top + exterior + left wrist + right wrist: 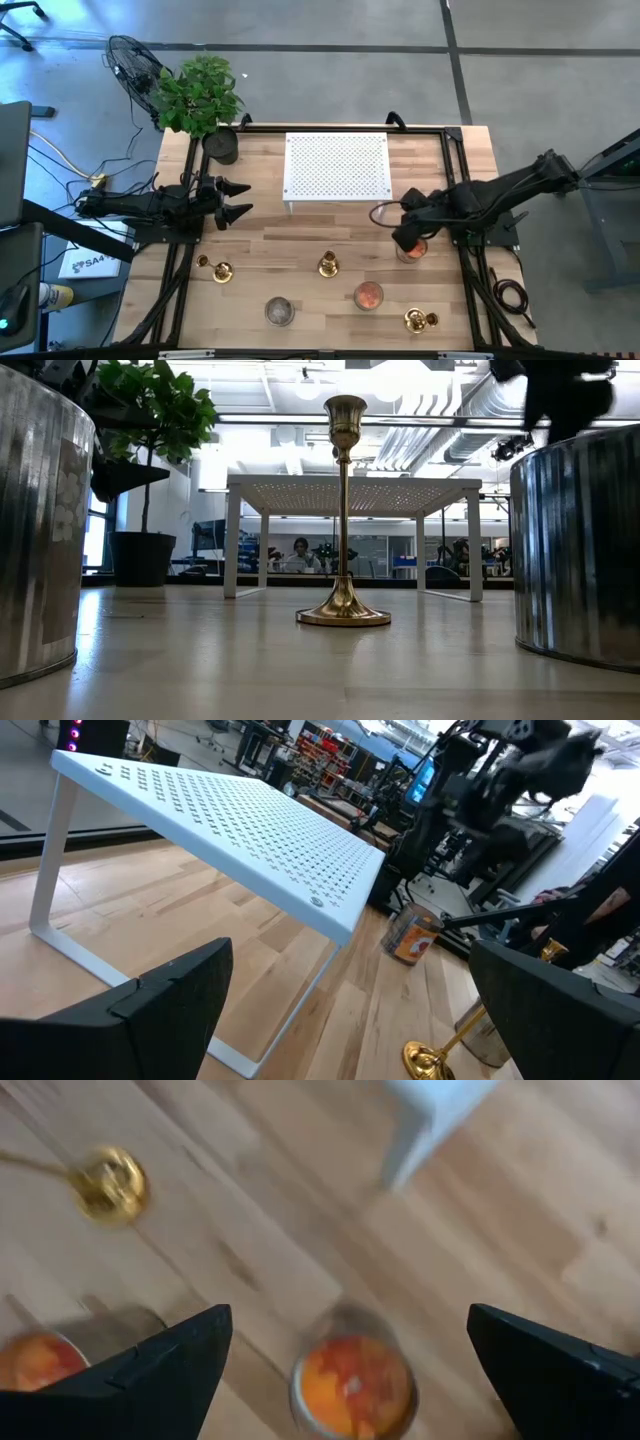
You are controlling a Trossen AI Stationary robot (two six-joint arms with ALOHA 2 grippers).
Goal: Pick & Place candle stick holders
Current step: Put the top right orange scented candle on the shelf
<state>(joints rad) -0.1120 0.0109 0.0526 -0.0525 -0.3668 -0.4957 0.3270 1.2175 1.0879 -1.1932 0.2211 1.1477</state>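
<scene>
Three gold candle stick holders stand on their round bases on the wooden table: one near the left (218,268), one in the middle (327,265) (343,510), one at the near right (420,320). My right gripper (408,236) (348,1312) hangs open, pointing steeply down, above a glass jar with an orange candle (352,1380) (413,250) and touches nothing. The middle holder (110,1180) lies off to its side. My left gripper (232,200) (350,948) waits open at the table's left, pointing level toward the white shelf.
A white perforated shelf (335,165) (230,810) stands on thin legs at the far middle. A second orange candle jar (368,295) and a grey tin (279,311) sit near the front edge. A potted plant (200,95) is at the far left corner.
</scene>
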